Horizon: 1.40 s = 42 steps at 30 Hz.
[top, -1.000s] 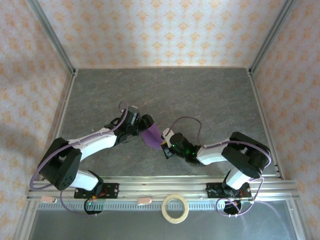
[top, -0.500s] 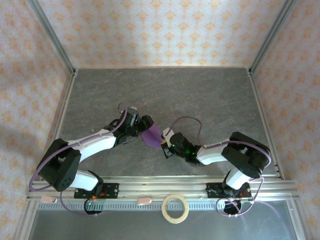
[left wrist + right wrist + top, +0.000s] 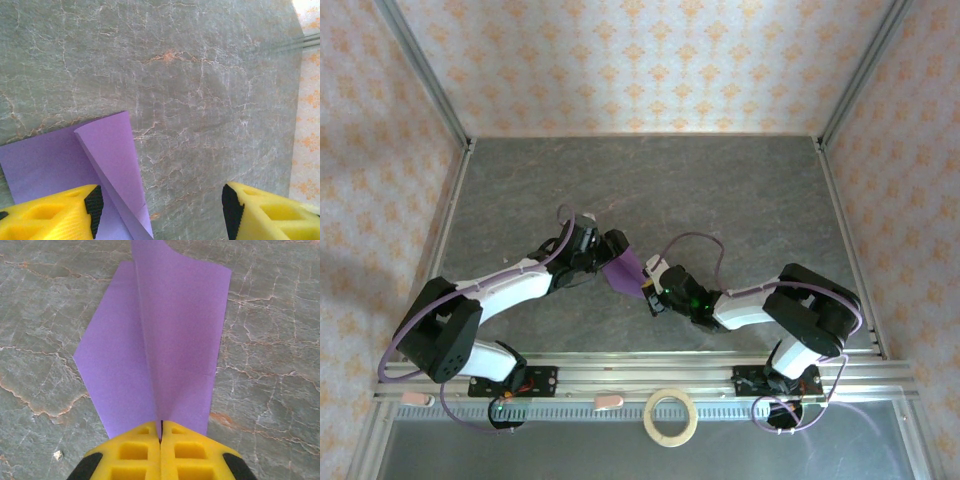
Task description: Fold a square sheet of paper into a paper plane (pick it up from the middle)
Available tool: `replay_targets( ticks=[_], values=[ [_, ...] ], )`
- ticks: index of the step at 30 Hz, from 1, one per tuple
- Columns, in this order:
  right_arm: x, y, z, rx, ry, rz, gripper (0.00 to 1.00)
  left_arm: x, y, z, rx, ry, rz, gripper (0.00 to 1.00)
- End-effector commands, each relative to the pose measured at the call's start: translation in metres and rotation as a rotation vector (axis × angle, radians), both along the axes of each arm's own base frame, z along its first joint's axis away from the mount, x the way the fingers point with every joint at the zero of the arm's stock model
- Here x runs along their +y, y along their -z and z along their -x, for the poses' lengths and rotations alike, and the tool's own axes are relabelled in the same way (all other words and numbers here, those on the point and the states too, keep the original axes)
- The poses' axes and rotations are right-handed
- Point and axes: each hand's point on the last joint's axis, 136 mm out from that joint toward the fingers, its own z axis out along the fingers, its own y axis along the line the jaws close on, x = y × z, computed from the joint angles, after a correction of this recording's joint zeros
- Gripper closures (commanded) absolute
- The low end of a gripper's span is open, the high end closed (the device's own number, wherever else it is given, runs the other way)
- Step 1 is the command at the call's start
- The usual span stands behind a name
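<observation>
We see the purple paper partly folded, with one flap standing up along a centre crease. It lies on the tabletop about midway between the left and right edges, closer to the near edge than the far one. The right gripper has its jaws pressed together on the paper's narrow end, right at the crease. We judge this pinch is there to anchor the sheet and hold the fold line so the other side can be worked. The left gripper stands wide apart with nothing between its pads. One finger sits over the flat part of the paper, though we cannot tell whether it presses down or hovers just above. From above, both arms reach inward low over the tabletop with forearms stretched nearly flat. Their wrists angle toward each other, so the grippers meet the paper from opposite sides.
</observation>
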Motion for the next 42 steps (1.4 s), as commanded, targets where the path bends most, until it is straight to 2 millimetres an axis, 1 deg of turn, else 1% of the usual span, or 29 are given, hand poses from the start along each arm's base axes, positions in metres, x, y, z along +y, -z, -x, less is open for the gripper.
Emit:
replay_targets(
  ticks=[1,12,19,26,30,37,42],
  values=[
    [-0.001,-0.004,-0.007,-0.026,0.027,-0.014,0.99,-0.003,0.000,-0.004,0.001,-0.002,0.027,0.33],
    [-0.007,-0.009,-0.008,-0.043,0.042,-0.007,0.99,-0.003,0.006,-0.002,0.012,-0.001,0.036,0.32],
    [-0.007,-0.010,-0.008,-0.049,0.045,-0.011,0.99,-0.005,0.008,0.000,0.018,0.002,0.044,0.32],
    [-0.006,-0.011,-0.010,-0.057,0.042,-0.004,0.98,-0.011,0.012,-0.005,0.030,0.015,0.060,0.32],
    [-0.005,-0.013,-0.010,-0.057,0.042,-0.010,0.98,-0.011,0.010,-0.007,0.027,0.013,0.053,0.32],
    [-0.004,-0.012,-0.010,-0.055,0.038,-0.002,0.97,-0.012,0.015,-0.006,0.038,0.017,0.055,0.36],
    [-0.004,-0.012,-0.010,-0.051,0.043,-0.008,0.97,-0.011,0.011,-0.006,0.024,0.014,0.060,0.39]
  ],
)
